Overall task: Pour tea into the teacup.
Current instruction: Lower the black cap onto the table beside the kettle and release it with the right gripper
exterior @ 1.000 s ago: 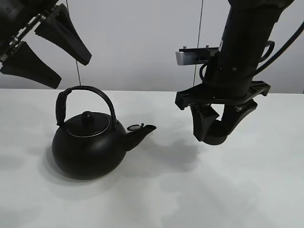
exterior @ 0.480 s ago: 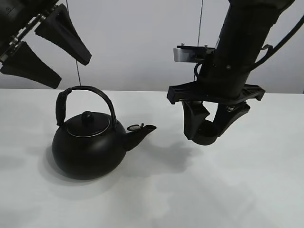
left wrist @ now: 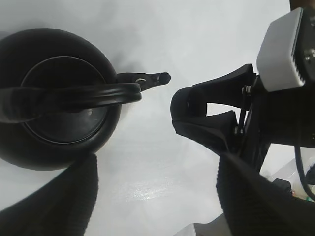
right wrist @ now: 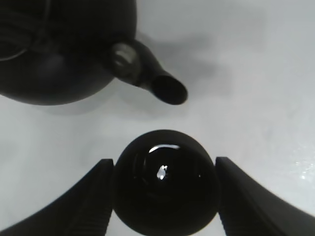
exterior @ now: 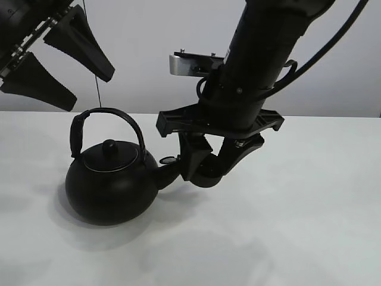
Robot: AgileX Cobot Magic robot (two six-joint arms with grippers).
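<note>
The small black teacup (right wrist: 165, 189) hangs just above the white table, and my right gripper (right wrist: 165, 164) is shut on it. In the exterior view this teacup (exterior: 205, 177) sits right at the tip of the kettle's spout (exterior: 169, 173), slightly lower, with the right gripper (exterior: 208, 168) around it. The round black kettle (exterior: 110, 185) stands on the table at the left, arched handle (exterior: 110, 114) upright. My left gripper (exterior: 88, 89) hovers open above and left of the kettle. From the left wrist the kettle (left wrist: 59, 93) lies below my open fingers (left wrist: 64, 196).
The white table (exterior: 297, 226) stretches bare to the right and front of the kettle. The bulky right arm (exterior: 262, 53) leans over the table's middle. A pale wall closes off the back.
My right gripper has carried the teacup leftward, from the table's right half up to the kettle's spout. The left gripper and the kettle have stayed still.
</note>
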